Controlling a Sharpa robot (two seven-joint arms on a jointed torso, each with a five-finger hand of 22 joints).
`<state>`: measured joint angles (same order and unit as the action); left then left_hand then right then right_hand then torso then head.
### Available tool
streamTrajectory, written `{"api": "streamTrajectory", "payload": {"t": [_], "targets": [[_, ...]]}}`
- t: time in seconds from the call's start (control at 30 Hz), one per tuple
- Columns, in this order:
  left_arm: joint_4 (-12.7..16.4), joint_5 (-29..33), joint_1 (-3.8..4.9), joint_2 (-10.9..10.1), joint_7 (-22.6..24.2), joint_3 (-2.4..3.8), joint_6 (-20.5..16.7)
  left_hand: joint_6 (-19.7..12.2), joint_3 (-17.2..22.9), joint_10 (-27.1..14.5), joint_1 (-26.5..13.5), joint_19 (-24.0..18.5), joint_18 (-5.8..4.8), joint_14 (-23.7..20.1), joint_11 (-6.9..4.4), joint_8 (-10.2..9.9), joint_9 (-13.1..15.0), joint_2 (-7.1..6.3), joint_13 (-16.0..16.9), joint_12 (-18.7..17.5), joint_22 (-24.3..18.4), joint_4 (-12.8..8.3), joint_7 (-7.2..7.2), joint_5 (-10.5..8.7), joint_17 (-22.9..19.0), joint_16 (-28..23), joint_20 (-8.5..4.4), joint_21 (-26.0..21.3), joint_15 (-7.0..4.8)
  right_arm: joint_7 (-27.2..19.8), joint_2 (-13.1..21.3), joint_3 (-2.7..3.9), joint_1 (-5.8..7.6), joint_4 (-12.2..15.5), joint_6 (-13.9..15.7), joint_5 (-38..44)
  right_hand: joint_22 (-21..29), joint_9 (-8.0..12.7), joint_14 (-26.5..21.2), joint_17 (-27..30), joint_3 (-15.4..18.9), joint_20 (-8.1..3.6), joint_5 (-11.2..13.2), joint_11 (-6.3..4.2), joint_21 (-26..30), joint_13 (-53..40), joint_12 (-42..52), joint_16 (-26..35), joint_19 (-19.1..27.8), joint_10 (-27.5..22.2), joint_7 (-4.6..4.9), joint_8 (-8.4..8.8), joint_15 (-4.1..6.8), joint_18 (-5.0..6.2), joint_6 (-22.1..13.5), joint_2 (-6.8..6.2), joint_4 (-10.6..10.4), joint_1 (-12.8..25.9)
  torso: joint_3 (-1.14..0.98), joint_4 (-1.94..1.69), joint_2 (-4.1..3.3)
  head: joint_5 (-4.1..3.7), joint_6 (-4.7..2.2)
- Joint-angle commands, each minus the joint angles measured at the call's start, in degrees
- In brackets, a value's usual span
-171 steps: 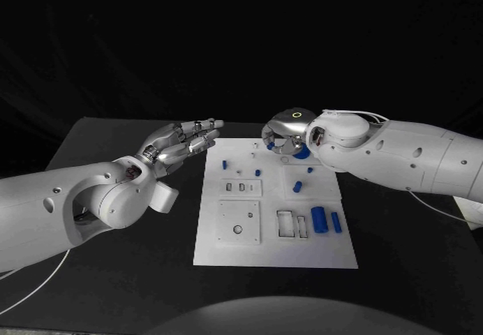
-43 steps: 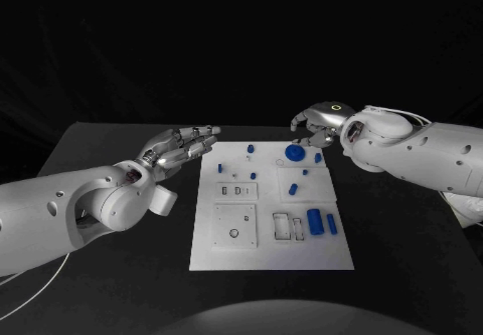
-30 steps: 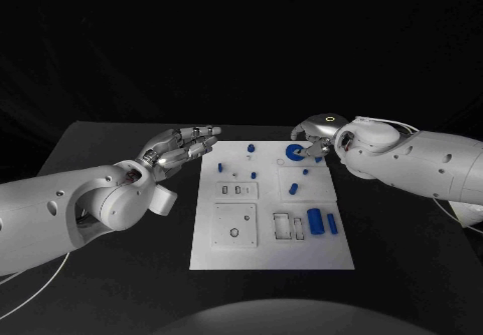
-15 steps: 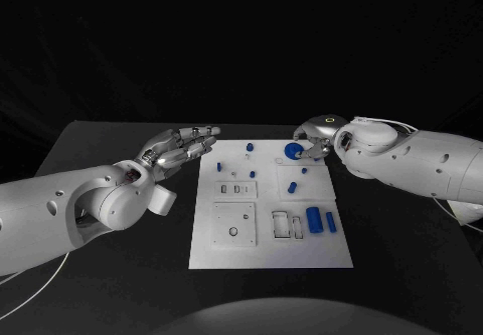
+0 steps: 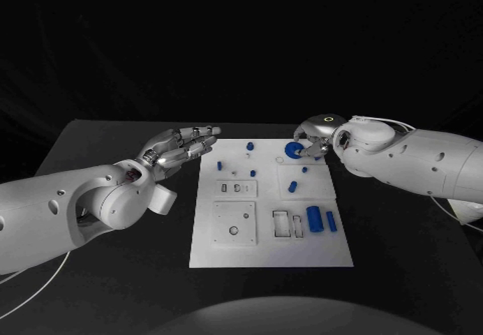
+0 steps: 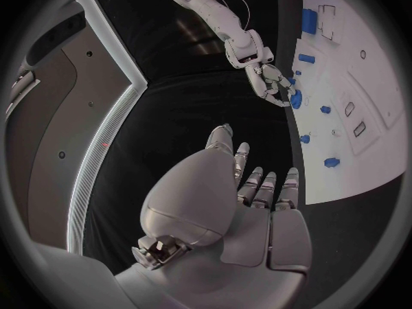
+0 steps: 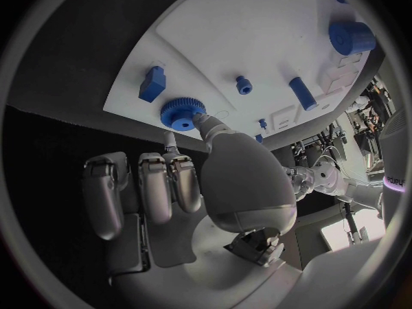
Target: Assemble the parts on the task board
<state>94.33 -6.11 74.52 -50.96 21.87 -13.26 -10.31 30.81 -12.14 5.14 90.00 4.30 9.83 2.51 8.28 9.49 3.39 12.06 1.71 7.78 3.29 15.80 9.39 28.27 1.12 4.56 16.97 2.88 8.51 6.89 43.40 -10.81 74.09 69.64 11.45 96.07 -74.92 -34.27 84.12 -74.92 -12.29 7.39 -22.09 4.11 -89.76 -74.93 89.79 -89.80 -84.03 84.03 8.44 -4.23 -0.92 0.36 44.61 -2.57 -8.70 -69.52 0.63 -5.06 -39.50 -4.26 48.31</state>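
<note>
— So what has the right hand (image 5: 314,142) done since a second or so back?
— It has stayed low near the far right corner of the board (image 5: 271,251); one fingertip (image 7: 199,121) now touches the blue gear (image 7: 178,113), the others curled beside it, gripping nothing.
— And the gear?
— It lies flat near that far edge, much where it was.
— Meaning?
— Probably it's being pressed home or nudged, not lifted.
— The left hand (image 5: 181,146)?
— Unmoved, fingers spread, holding nothing, beside the board's left edge.
</note>
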Motion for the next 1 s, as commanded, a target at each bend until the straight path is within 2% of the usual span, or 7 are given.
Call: {"api": "streamTrajectory", "payload": {"t": [0.03, 0.23, 0.37, 0.5, 0.6, 0.73, 1.0], "targets": [[0.08, -0.26, 0.01, 0.15, 0.19, 0.04, 1.18, 0.41, 0.26, 0.15, 0.56, 0.5, -1.19, -0.15, 0.43, 0.31, 0.06, 0.05, 0.05, 0.18, 0.1, -0.04, 0.46, 0.37, 0.08, 0.31, -0.05, 0.39, 0.37, -0.66, -0.35, -0.01, -0.11, -0.27, -0.65, 0.4, -14.79, 0.13, 5.88, -15.08, -0.6, 0.0, -0.44, -0.39, 0.21, -15.07, 0.21, -0.2, -5.37, 5.97, -0.1, -0.3, 0.05, -0.17, 0.58, 0.74, 0.02, -0.11, -0.03, -0.04, -0.02, 0.1, 0.05], [0.12, -0.26, 0.0, 0.12, 0.0, 0.04, 1.28, 0.41, 0.26, 0.15, 0.56, 0.5, -1.19, -0.15, 0.43, 0.31, 0.06, 0.05, 0.05, 0.18, 0.1, -0.04, 0.46, 0.37, 0.08, 0.31, -0.05, 0.39, 0.37, -0.65, -0.78, -0.01, -0.28, -0.82, -1.58, 0.35, -14.67, 0.41, 5.88, -15.08, -1.02, -0.12, -0.92, -0.5, 0.4, -15.07, 0.21, -0.2, -5.12, 5.97, -0.18, -0.11, 0.17, -0.09, 0.84, 0.67, 0.35, -0.49, -0.04, -0.01, 0.0, 0.19, 0.16], [0.08, -0.26, 0.0, 0.16, -0.14, 0.04, 1.37, 0.41, 0.26, 0.15, 0.56, 0.5, -1.19, -0.15, 0.43, 0.31, 0.06, 0.05, 0.05, 0.18, 0.1, -0.04, 0.46, 0.37, 0.08, 0.31, -0.05, 0.39, 0.37, -0.53, -1.04, -0.01, -0.48, -1.28, -2.08, 0.29, -14.62, 0.78, 5.88, -15.08, -1.12, -0.19, -0.07, -0.46, 0.5, -15.07, 0.21, -0.2, -5.01, 5.97, -0.1, 0.24, 0.2, -0.06, 0.68, 0.26, 0.73, -0.71, -0.01, 0.08, 0.01, 0.26, 0.25], [-0.01, -0.26, 0.0, 0.28, -0.29, 0.04, 1.51, 0.41, 0.28, 0.2, 0.58, 0.56, -1.24, -0.11, 0.49, 0.33, 0.06, 0.04, 0.06, 0.24, 0.12, -0.03, 0.51, 0.4, 0.1, 0.38, -0.05, 0.43, 0.44, -0.55, -1.25, -0.01, -0.71, -1.62, -2.45, 0.24, -14.6, 0.53, 5.88, -15.08, -1.65, -0.25, -0.15, -0.51, 0.55, -15.07, 0.21, -0.2, -4.96, 5.97, -0.26, -0.4, 0.24, -0.04, 2.24, 0.22, 1.64, -1.63, -0.04, 0.07, 0.03, 0.24, 0.24], [-0.09, -0.26, 0.0, 0.37, -0.41, 0.04, 1.63, 0.41, 0.28, 0.2, 0.58, 0.56, -1.24, -0.11, 0.49, 0.33, 0.06, 0.04, 0.06, 0.24, 0.12, -0.03, 0.51, 0.4, 0.1, 0.38, -0.05, 0.43, 0.44, -0.65, -1.39, -0.01, -0.92, -1.76, -2.72, 0.2, -14.56, -0.58, 5.88, -15.08, -2.25, -0.39, -1.8, -0.67, 0.64, -15.07, 0.21, -0.2, -4.86, 5.97, -0.54, -1.46, 0.37, -0.01, 3.92, 0.12, 3.02, -2.83, -0.05, 0.06, 0.04, 0.25, 0.31], [-0.18, -0.26, -0.01, 0.44, -0.56, 0.04, 1.75, 0.41, 0.28, 0.2, 0.58, 0.56, -1.24, -0.11, 0.49, 0.33, 0.06, 0.04, 0.06, 0.24, 0.12, -0.03, 0.51, 0.4, 0.1, 0.38, -0.05, 0.43, 0.44, -0.91, -1.48, -0.01, -1.08, -1.86, -2.81, 0.18, -14.54, -2.01, 5.88, -15.08, -2.66, -0.48, -2.15, -0.7, 0.68, -15.07, 0.21, -0.2, -4.82, 5.97, -0.7, -2.27, 0.43, 0.0, 4.53, 0.12, 4.41, -3.98, -0.07, 0.02, 0.04, 0.27, 0.32], [-0.27, -0.26, -0.04, 0.35, -0.75, 0.02, 1.82, 0.41, 0.28, 0.2, 0.58, 0.56, -1.24, -0.11, 0.49, 0.33, 0.06, 0.04, 0.06, 0.24, 0.12, -0.03, 0.51, 0.4, 0.1, 0.38, -0.05, 0.43, 0.44, -2.36, -1.45, -0.01, -1.17, -1.88, -0.03, -0.6, -14.74, -4.84, 5.88, -15.08, -3.16, -0.45, -3.67, -0.61, 0.37, -15.07, 0.21, -0.2, -5.23, 5.97, -0.96, -4.21, 0.38, -0.13, 6.15, 0.49, 6.11, -5.21, 0.01, 0.13, 0.11, 0.58, 0.27]]}}
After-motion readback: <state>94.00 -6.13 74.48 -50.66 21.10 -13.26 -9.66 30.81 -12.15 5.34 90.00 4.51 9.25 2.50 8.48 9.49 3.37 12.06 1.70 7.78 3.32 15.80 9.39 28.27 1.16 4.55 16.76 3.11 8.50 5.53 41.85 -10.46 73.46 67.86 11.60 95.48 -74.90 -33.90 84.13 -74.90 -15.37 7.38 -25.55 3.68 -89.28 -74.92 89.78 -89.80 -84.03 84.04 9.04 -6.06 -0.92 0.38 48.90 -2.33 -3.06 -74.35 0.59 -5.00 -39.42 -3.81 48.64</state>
